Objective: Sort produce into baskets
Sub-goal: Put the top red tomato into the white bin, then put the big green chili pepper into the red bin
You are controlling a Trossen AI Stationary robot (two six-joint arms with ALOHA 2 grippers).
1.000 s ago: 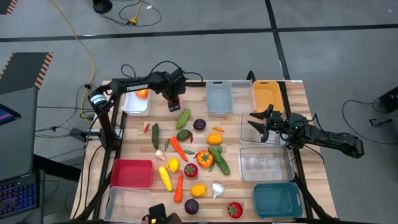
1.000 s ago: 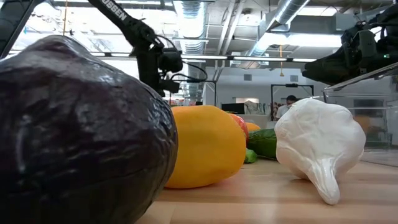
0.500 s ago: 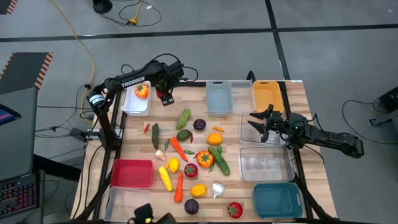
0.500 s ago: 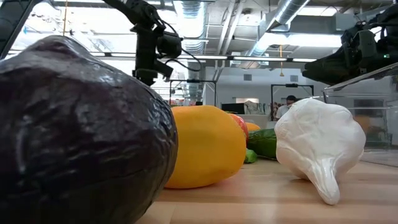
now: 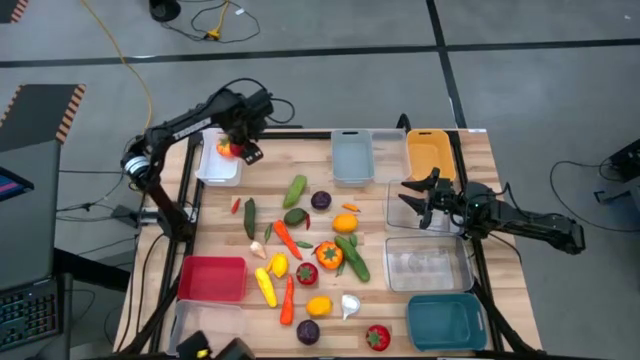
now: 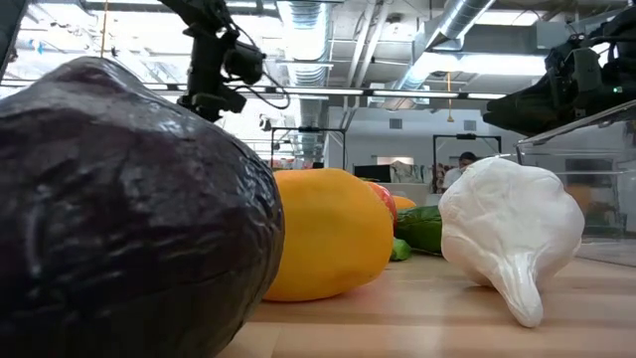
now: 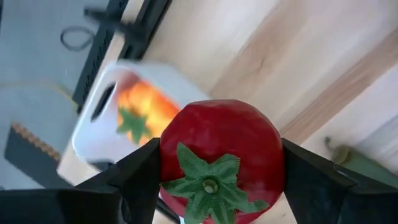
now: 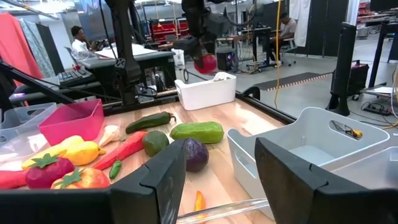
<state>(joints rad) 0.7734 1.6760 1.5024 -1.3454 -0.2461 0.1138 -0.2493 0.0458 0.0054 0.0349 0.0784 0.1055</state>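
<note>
The left gripper [image 5: 243, 150] clamps a red toy tomato [image 7: 217, 155] beside the white plastic basket [image 5: 218, 166] at the table's far left corner; releasing over it looks next. The right gripper [image 5: 417, 194] hangs open over a clear bin [image 5: 395, 212].

In the low view a purple round [image 6: 119, 209] fills the left and is cut by the frame edge. In the left wrist view the white basket [image 7: 112, 124] is blurred.

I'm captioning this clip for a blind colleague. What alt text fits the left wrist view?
The left gripper holds a red tomato with a green leafy top between its two dark fingers, above a wooden table. Beyond it, a white basket at the table's edge holds an orange tomato.
</note>
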